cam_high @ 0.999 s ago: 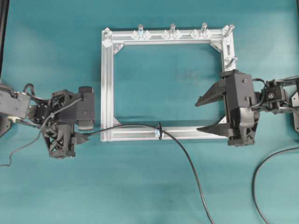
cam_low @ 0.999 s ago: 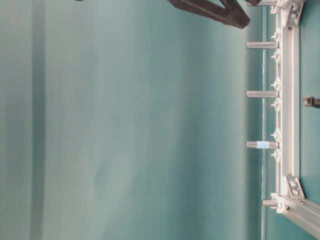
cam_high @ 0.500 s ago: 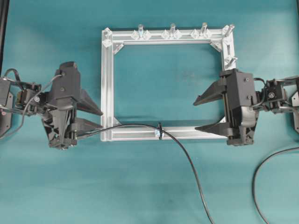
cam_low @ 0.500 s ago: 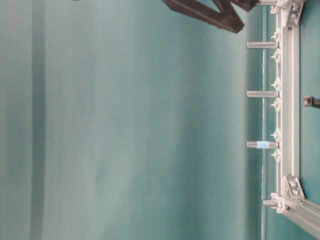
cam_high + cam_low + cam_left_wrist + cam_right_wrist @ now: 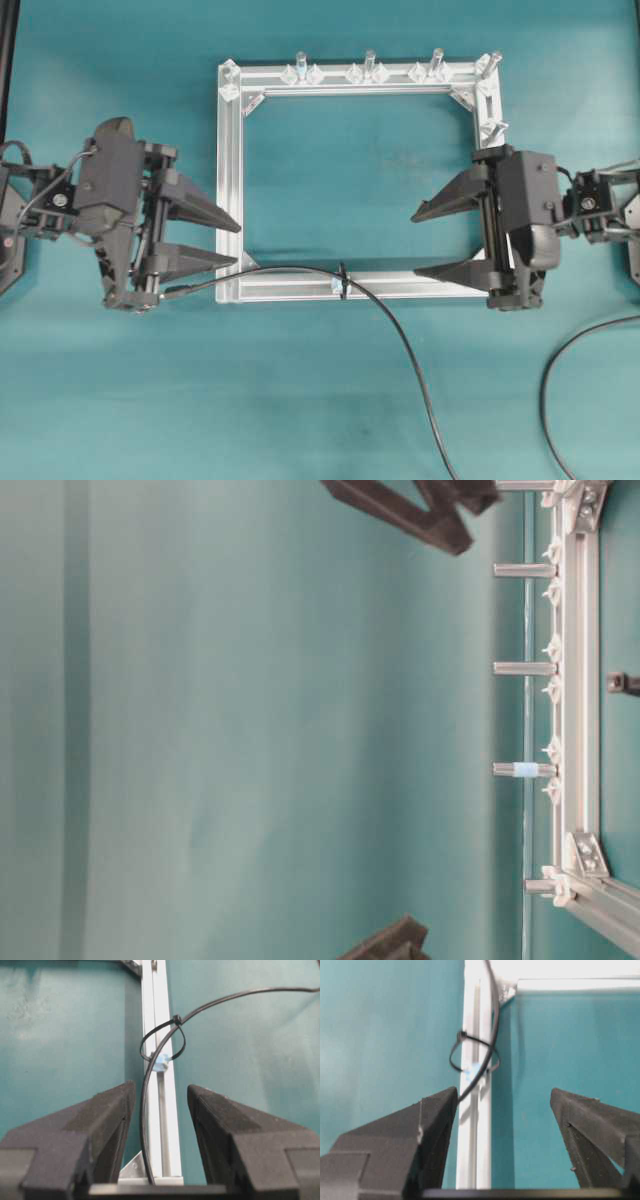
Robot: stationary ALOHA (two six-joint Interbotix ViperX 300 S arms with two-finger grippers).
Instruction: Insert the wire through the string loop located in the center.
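Swung round since a second ago, the left gripper [image 5: 195, 240] now aims its half-spread, empty fingers toward three o'clock, at the silver frame [image 5: 229, 180]. By wrist view the wire [image 5: 400, 345] already passes through the string loop [image 5: 343, 280] on the six o'clock bar, its long axis along that bar toward the left gripper. Opposite, the right gripper [image 5: 440, 240] hangs wide apart, empty. Open mat lies below the frame.
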